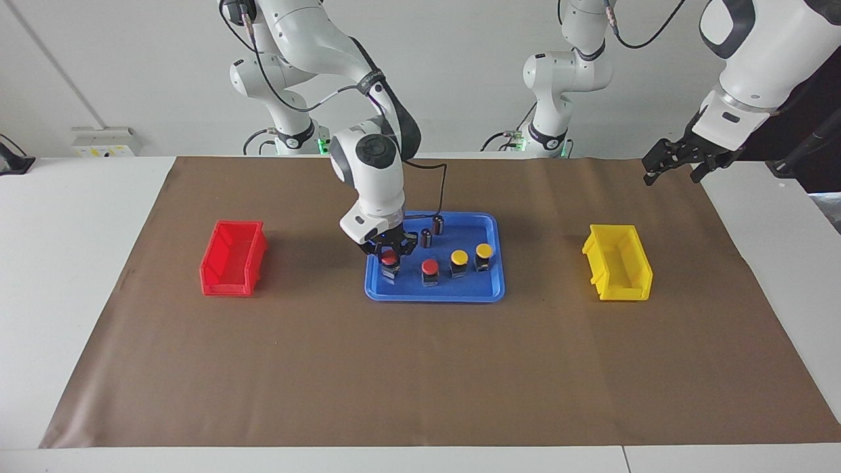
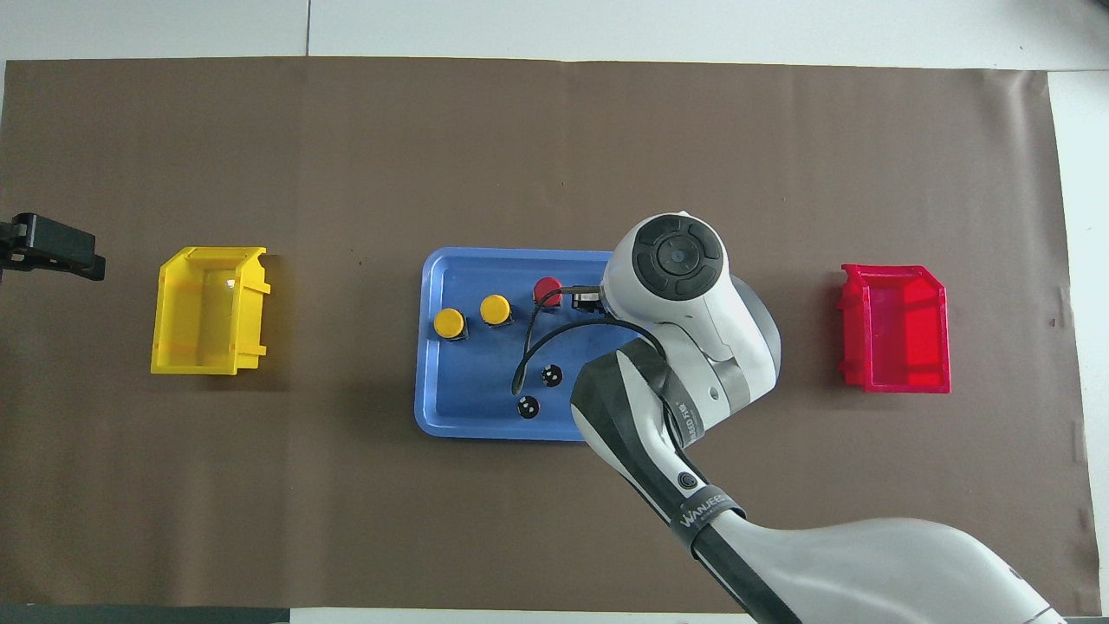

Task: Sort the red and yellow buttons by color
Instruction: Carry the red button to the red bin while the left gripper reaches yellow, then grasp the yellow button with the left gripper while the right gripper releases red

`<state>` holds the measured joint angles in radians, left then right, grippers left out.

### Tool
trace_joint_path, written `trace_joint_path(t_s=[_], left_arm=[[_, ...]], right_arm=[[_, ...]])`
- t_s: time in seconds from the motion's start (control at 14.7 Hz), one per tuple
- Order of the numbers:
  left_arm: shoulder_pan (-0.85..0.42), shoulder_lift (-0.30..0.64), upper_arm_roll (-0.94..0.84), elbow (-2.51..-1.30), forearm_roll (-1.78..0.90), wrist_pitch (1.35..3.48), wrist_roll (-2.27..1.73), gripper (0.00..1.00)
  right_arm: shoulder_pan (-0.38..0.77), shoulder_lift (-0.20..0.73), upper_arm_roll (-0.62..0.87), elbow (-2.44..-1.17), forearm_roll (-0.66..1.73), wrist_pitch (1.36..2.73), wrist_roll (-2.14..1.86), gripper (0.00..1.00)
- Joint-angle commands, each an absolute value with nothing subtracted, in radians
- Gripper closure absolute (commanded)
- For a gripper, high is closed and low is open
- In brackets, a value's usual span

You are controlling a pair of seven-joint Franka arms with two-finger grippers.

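The bent right arm's gripper (image 1: 389,255) clamps a round red-capped button (image 1: 389,258) at the blue plastic tray's (image 1: 460,293) nine o'clock end; the left gripper (image 1: 680,159) waits, jaws wide.

Right gripper (image 1: 389,253) clamped on a red button (image 1: 389,258) in the blue tray (image 1: 489,289). Left gripper (image 1: 680,161) held over the table's edge, fingers spread.

White glossy arms (image 1: 368,164), dark grey joint caps, black cables, black claws, WANJEER lettering on a black band
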<state>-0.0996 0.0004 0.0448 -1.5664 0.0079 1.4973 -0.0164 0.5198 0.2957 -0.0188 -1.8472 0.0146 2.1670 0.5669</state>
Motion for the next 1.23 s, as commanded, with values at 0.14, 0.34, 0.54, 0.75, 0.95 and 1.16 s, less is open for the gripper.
trace_joint_path(t_s=[0.14,0.34,0.54,0.75,0.95,1.16], left_arm=[[-0.106,-0.026,0.035,-1.586,0.018,1.516,-0.053,0.00],[-0.268,-0.099,0.012,-1.853,0.017,1.827,-0.265,0.00],[-0.423,-0.036,0.009,-1.968,0.018,2.009,-0.480,0.00],[-0.543,0.064,0.009,-1.977,0.018,2.083,-0.605,0.00],[-0.604,0.118,0.008,-2.000,0.018,2.160,-0.667,0.01],[-0.611,0.156,0.008,-2.012,0.017,2.203,-0.673,0.10]], right_arm=[[0.349,0.180,-0.020,-1.699,0.034,1.880,0.325,0.79],[0.166,0.059,-0.020,-1.794,0.035,1.778,0.067,0.79],[0.049,0.008,-0.021,-1.888,0.034,1.795,-0.124,0.79],[-0.017,-0.012,-0.021,-1.939,0.034,1.834,-0.216,0.79],[-0.043,-0.061,-0.021,-2.084,0.034,1.987,-0.259,0.79],[-0.067,-0.095,-0.021,-2.173,0.034,2.049,-0.316,0.79]])
